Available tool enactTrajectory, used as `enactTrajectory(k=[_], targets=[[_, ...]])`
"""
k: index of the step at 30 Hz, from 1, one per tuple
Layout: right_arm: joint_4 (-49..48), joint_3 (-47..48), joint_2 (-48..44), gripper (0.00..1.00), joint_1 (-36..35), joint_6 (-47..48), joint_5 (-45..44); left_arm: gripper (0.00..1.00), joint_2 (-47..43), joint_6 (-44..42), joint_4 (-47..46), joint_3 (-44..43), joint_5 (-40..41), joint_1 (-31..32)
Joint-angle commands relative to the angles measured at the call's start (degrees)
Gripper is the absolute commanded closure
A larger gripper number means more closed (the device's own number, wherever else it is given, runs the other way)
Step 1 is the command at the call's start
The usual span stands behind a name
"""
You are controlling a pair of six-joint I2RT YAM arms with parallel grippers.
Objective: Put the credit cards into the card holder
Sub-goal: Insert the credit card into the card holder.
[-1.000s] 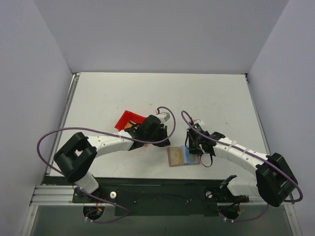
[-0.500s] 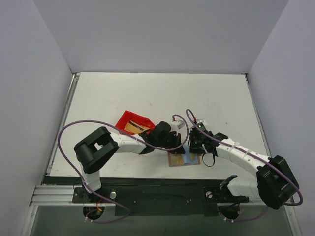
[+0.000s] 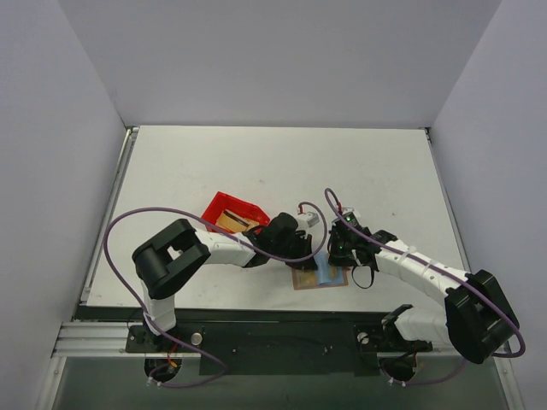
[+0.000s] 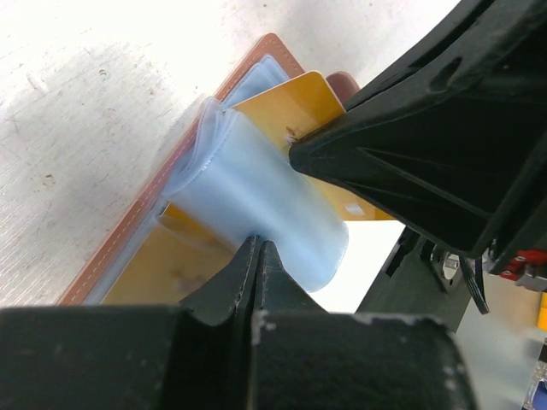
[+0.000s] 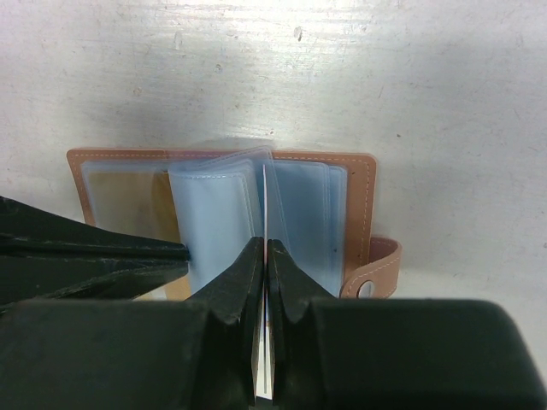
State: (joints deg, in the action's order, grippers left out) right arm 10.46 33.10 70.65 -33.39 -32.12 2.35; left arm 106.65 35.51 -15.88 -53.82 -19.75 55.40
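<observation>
Left tool [image 3: 301, 254] swung right from red bin [image 3: 224, 207] to holder [image 3: 308, 278]. White surface [image 3: 359, 162], pale lilac walls [image 3: 282, 60]. Holder open, flat, near edge, centre, under both tools. Bin left of holder. Left tool closed, tips at raised blue sleeve [image 4: 256, 184]. Right tool [image 5: 263, 246] pinching yellow card [image 4: 295, 102] edge-on among sleeves.

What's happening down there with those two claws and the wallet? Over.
Left gripper shut, tips against sleeve, holding it up. Right gripper shut on credit card, edge-on over open card holder. Nothing seen blocking.

No legible text, brand, number or sign; nothing readable on credit card [image 4: 299, 102], card holder [image 5: 369, 205].
</observation>
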Motion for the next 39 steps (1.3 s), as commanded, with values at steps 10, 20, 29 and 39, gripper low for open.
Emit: enactTrajectory(k=[10, 20, 29, 39], targets=[[1.3, -1.1, 1.1, 1.00, 0.2, -0.5, 0.2, 1.00, -2.3, -1.6, 3.0, 2.6, 2.8, -1.7], [1.4, -1.2, 1.1, 1.00, 0.2, -0.6, 0.2, 1.00, -10.5, -1.8, 0.9, 2.6, 3.6, -2.0], [1.4, -1.0, 1.3, 1.00, 0.2, -0.7, 0.3, 1.00, -4.9, -1.3, -5.4, -1.3, -3.1, -0.6], [1.7, -0.9, 1.2, 1.00, 0.3, -0.7, 0.3, 1.00, 0.5, -3.0, -3.5, -2.6, -2.8, -0.2]])
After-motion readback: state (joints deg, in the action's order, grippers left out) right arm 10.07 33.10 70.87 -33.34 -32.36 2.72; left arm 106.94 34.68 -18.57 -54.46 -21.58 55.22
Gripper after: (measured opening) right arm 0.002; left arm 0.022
